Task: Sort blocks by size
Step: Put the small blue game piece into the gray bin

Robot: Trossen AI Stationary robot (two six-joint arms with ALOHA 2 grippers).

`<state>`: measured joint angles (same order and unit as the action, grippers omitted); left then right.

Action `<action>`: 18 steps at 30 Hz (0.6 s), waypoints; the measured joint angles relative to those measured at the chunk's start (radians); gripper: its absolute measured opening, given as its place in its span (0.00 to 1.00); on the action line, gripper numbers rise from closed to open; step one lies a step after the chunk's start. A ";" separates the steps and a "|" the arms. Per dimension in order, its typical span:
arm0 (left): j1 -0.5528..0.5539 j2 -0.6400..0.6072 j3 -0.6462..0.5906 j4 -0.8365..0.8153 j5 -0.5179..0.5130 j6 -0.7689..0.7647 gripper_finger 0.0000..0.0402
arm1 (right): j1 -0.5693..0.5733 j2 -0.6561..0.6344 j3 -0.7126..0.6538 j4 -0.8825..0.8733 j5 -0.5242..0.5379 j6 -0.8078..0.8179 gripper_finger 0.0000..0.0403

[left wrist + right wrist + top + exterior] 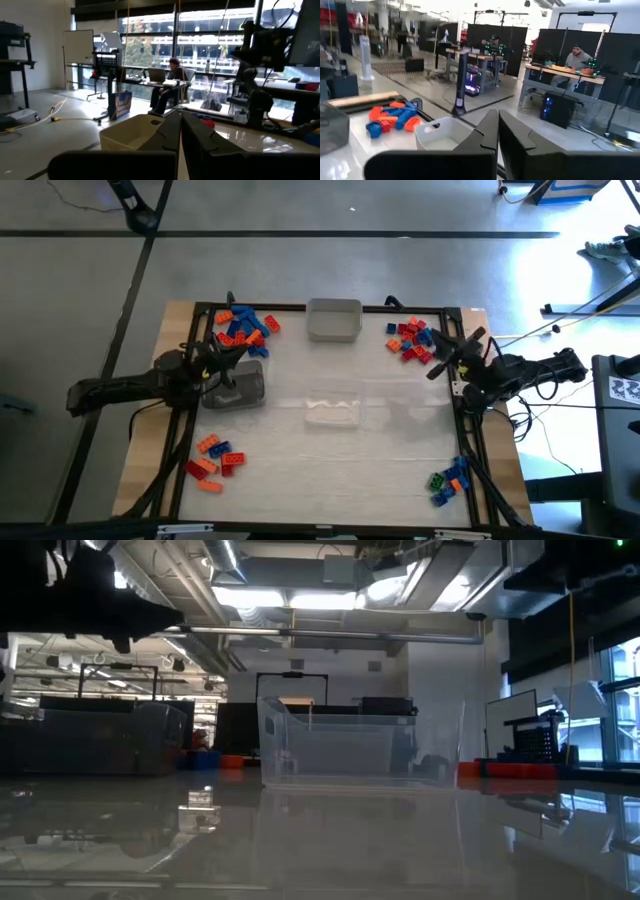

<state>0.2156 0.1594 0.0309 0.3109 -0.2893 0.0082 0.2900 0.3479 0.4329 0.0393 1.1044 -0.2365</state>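
Lying in four separate heaps, the small studded plastic blocks sit at the corners of my desk [400,470]: a blue-and-orange heap [246,328] at the far left, a mostly red heap [411,340] at the far right, an orange-and-red heap [213,458] at the near left and a blue, green and orange heap [449,480] at the near right. Between the two far heaps stands a pale grey rectangular plastic tray [333,319]. A clear plastic tray [332,409] rests near the middle of the desk, and a dark translucent tray [234,385] sits just beside my left arm.

My left end effector [236,353] hangs at the left edge, close to the blue-and-orange heap, its fingers [170,131] clenched together on nothing. My right end effector [437,366] hangs at the right edge, just beside the red heap, also clenched and empty, fingers [489,128] pressed shut.

Beyond the desk, a person [167,87] sits at a table by the windows, and another person [574,56] sits at a workbench.
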 joint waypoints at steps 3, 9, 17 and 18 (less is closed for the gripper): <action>0.014 0.058 0.023 0.001 0.000 -0.002 0.01 | -0.049 0.071 0.081 -0.112 -0.018 0.068 0.04; 0.031 0.191 0.083 0.026 0.000 -0.020 0.01 | -0.285 0.197 0.227 -0.382 -0.237 0.238 0.04; 0.028 0.299 0.132 0.049 0.000 -0.061 0.01 | -0.699 0.403 0.353 -0.641 -0.607 0.304 0.04; 0.028 0.303 0.132 0.049 0.000 -0.076 0.01 | -0.742 0.427 0.355 -0.652 -0.632 0.304 0.04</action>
<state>0.2432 0.4626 0.1633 0.3594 -0.2891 -0.0679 -0.4524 0.7753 0.7879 -0.6126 0.4723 0.0675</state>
